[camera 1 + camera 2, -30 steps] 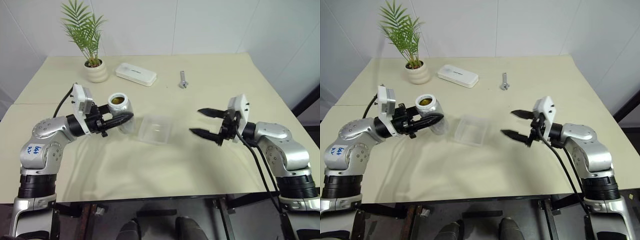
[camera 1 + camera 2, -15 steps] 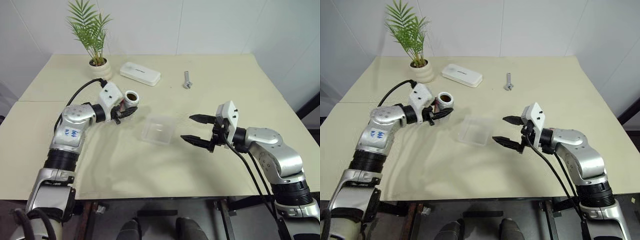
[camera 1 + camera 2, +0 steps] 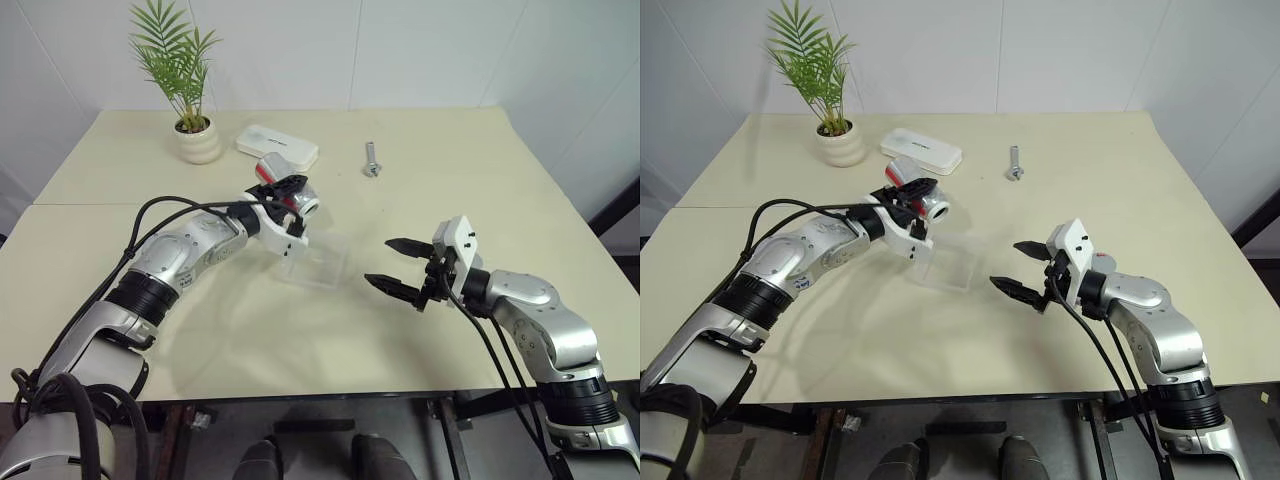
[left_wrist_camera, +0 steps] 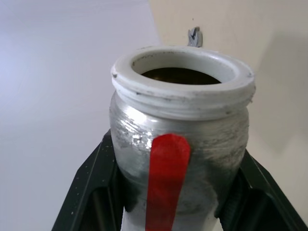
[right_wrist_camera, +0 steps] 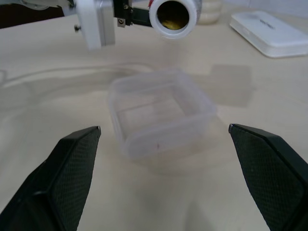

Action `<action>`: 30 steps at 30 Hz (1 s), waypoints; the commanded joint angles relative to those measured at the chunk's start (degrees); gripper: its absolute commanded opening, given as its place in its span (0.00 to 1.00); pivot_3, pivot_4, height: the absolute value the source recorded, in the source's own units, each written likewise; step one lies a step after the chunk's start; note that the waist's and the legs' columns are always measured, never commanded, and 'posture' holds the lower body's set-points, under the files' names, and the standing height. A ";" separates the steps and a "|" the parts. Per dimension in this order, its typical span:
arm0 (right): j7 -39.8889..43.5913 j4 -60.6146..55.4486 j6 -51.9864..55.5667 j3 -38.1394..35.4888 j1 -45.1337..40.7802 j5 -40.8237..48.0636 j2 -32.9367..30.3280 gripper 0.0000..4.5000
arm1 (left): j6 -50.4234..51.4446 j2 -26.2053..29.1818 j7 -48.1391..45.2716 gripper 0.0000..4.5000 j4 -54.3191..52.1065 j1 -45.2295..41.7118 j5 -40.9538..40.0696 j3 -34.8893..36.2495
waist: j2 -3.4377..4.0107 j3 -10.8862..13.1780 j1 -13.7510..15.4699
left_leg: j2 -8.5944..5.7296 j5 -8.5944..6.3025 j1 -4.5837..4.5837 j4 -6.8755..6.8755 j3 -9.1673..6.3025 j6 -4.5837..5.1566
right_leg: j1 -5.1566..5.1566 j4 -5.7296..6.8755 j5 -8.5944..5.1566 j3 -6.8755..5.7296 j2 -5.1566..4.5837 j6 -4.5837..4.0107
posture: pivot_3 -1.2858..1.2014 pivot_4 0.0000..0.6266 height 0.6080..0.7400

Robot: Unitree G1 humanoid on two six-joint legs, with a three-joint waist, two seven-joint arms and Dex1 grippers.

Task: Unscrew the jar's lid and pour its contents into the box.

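The jar, silvery with a red stripe, has no lid on and lies tipped on its side in the air. My left gripper is shut on it, and its fingers clamp both sides. The white mouth faces the right gripper, just above the far-left rim of the clear box. Olive-brown contents sit inside the mouth of the jar. The box looks empty. My right gripper hovers open just right of the box, holding nothing. The lid is partly hidden behind my right gripper.
A potted palm, a flat white case and a silver wrench stand along the far part of the beige table. Black cables trail along both arms.
My left arm swung the jar to the right, up to the box, and rolled it from upright onto its side. The right gripper sank slightly and stayed open.
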 commanded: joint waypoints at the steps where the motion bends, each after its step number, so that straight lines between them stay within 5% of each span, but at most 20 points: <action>1: -0.57 -2.50 -0.72 -2.00 0.04 1.06 0.31 1.00 | 1.38 0.84 5.84 0.44 -0.70 -1.94 6.16 -0.95 | 0.00 0.00 0.03 | 0.00 0.00 0.00 0.00 0.00 0.00 | 0.00 0.00 0.00 0.00 0.00 0.00 | 0.52 0.24 1.00; 8: -0.11 -2.54 -0.85 -1.95 0.39 1.85 0.16 1.00 | 0.42 0.56 5.72 0.44 -3.25 -3.22 12.02 -2.95 | 0.00 0.00 0.06 | 0.00 0.00 -0.01 0.00 0.00 0.00 | 0.00 0.00 0.00 0.00 0.00 0.00 | 0.52 0.24 1.00; 20: 0.40 -1.48 -1.64 -1.56 0.08 1.91 1.27 1.00 | -2.81 1.84 -1.00 0.44 -5.66 -1.18 8.40 -0.76 | 0.00 0.00 0.05 | 0.00 0.00 0.00 0.05 0.00 0.00 | 0.01 0.08 0.00 0.00 0.00 0.01 | 0.52 0.24 1.00; 27: 0.21 -3.00 -1.39 -1.47 1.75 2.18 1.30 1.00 | 3.13 -4.24 -21.20 0.44 -3.08 5.29 -28.31 18.12 | 0.01 0.00 -0.06 | 0.02 0.00 0.01 0.22 -0.02 0.00 | -0.01 0.31 -0.01 -0.01 0.00 -0.01 | 0.52 0.24 1.00; 30: 0.40 -3.02 -1.37 -1.71 2.00 2.13 0.82 1.00 | 18.34 -10.40 -35.52 0.44 -9.17 9.56 -53.19 29.60 | 0.01 0.00 -0.04 | 0.02 -0.01 0.00 0.46 -0.02 0.02 | 0.00 0.50 -0.01 0.00 0.00 -0.01 | 0.52 0.24 1.00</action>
